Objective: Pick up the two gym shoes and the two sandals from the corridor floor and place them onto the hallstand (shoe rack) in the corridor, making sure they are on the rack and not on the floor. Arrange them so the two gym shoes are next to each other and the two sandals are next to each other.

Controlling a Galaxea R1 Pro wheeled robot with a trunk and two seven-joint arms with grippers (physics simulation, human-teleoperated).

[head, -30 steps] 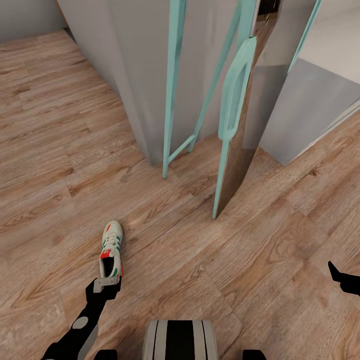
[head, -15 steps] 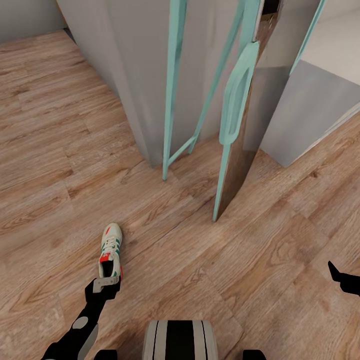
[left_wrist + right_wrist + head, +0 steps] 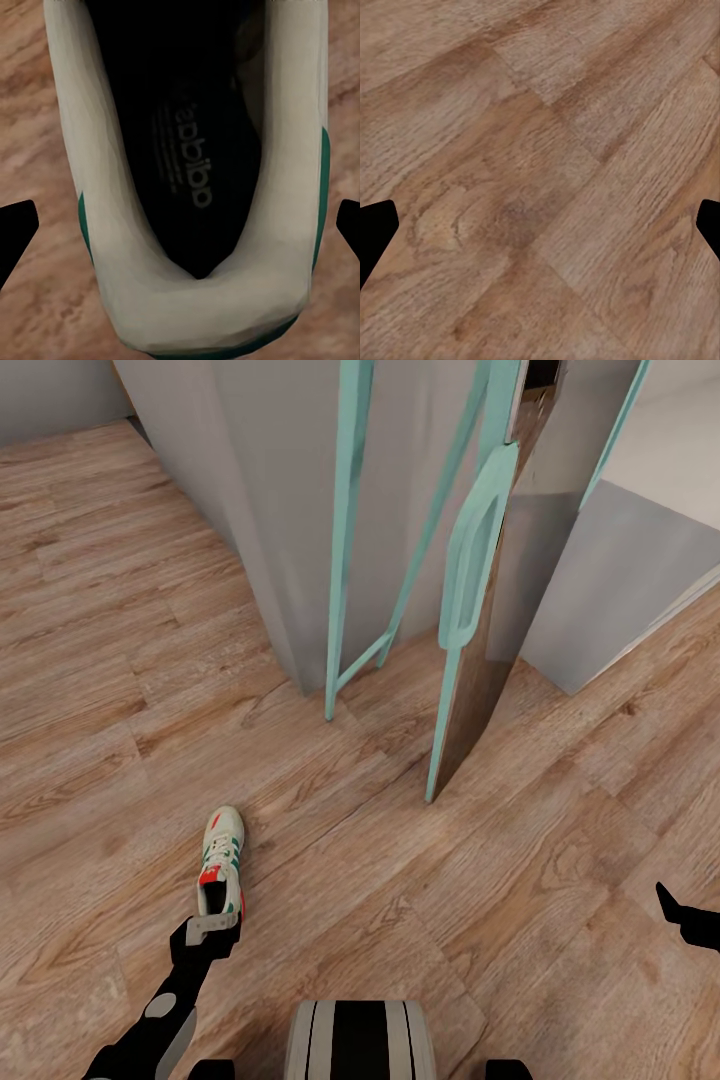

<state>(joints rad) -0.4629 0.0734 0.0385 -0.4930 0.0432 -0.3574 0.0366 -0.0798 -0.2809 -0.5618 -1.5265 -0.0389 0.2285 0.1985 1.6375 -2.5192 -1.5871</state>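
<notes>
Cream gym shoe (image 3: 222, 857), green stripes, red patches

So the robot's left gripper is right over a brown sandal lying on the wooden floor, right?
Not quite. It's a gym shoe, white with green stripes, not a brown sandal. The left wrist view looks straight down into its heel opening between the open fingers of the left gripper. The rest holds: the shoe lies on the wooden floor.
</notes>
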